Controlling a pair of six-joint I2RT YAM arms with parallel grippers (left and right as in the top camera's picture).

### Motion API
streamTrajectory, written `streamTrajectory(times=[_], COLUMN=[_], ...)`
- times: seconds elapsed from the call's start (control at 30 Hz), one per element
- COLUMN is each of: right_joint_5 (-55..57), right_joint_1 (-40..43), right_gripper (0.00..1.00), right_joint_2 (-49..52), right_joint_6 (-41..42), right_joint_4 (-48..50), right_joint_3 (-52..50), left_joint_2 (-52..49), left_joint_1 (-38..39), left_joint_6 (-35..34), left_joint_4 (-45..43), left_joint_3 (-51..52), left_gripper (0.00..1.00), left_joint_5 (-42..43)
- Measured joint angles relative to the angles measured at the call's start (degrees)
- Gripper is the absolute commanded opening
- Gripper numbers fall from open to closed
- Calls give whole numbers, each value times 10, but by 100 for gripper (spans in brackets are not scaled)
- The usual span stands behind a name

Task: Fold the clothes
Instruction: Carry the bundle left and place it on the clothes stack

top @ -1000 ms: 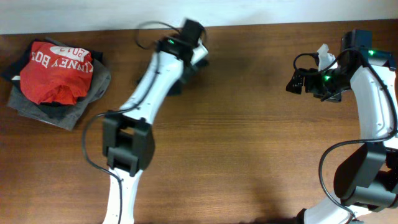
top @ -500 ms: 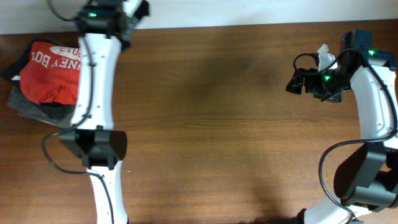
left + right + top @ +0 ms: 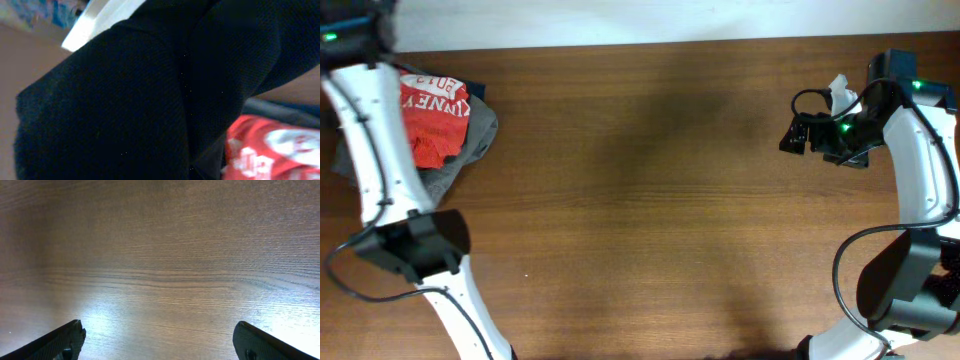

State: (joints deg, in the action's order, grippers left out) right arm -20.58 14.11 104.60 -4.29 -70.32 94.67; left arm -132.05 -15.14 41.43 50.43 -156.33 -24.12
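- My left tool is clenched on the black top, which blocks its camera.
- The red shirt lies on the grey garment nearby.
- My right tool is released over the bench.

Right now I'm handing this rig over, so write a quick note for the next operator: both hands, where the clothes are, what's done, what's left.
Left hand: far left at the back edge, by the pile. The black top fills its wrist view and hides the fingers, but they are holding it.
Right hand: open, empty, over bare table.
Pile: red T-shirt on grey garment, far left.
Done: no finished fold visible.
Left: lay the black top down on the pile.
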Motion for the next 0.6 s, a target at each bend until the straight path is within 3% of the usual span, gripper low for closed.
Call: streamTrajectory(times=[0.27, 0.6], right_joint_5=[0, 0], right_joint_1=[0, 0], right_gripper=[99, 99], right_joint_2=[0, 0], right_joint_6=[0, 0], right_joint_4=[0, -2], right_joint_3=[0, 0], left_joint_2=[0, 0], left_joint_1=[-69, -46], left_joint_6=[10, 10], left_joint_4=[23, 26], left_joint_3=[16, 195], left_gripper=[0, 2], left_joint_5=[76, 120])
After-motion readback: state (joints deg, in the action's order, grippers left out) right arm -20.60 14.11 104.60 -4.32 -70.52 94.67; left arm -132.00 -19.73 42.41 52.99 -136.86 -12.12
